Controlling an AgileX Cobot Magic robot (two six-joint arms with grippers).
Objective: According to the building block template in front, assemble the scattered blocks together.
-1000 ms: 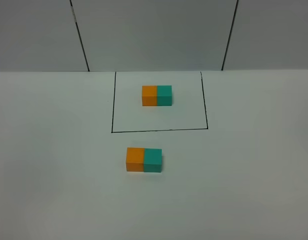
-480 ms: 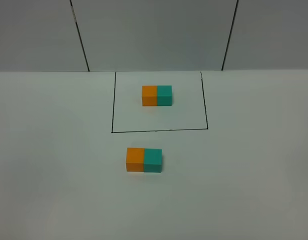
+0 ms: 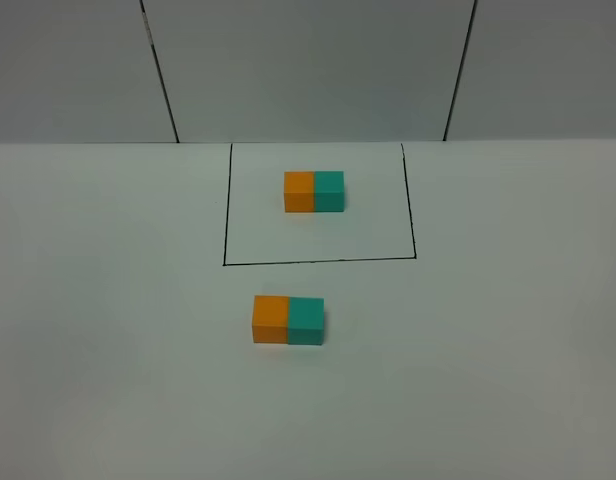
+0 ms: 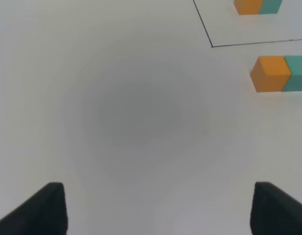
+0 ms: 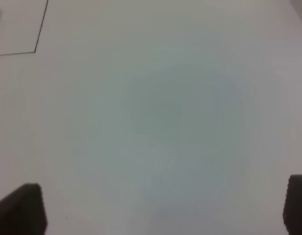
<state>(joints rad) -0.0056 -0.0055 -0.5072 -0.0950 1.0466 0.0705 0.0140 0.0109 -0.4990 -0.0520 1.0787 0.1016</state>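
Observation:
The building block template point(image 3: 314, 191) is an orange-and-teal bar inside a thin black drawn rectangle point(image 3: 318, 262) at the back of the table; the left wrist view catches its edge point(image 4: 256, 6). In front of the rectangle, the scattered blocks sit side by side and touching: the orange cube point(image 3: 270, 319) on the left, the teal cube point(image 3: 306, 321) on the right, also seen as orange cube point(image 4: 270, 73) and teal cube point(image 4: 298, 73). My left gripper point(image 4: 158, 210) is open over bare table, well left of the pair. My right gripper point(image 5: 158, 205) is open over bare table right of the rectangle. Neither arm shows in the exterior high view.
The white table point(image 3: 488, 350) runs back to a grey wall point(image 3: 308, 70) with two black seams. A corner of the drawn rectangle point(image 5: 35, 51) shows in the right wrist view.

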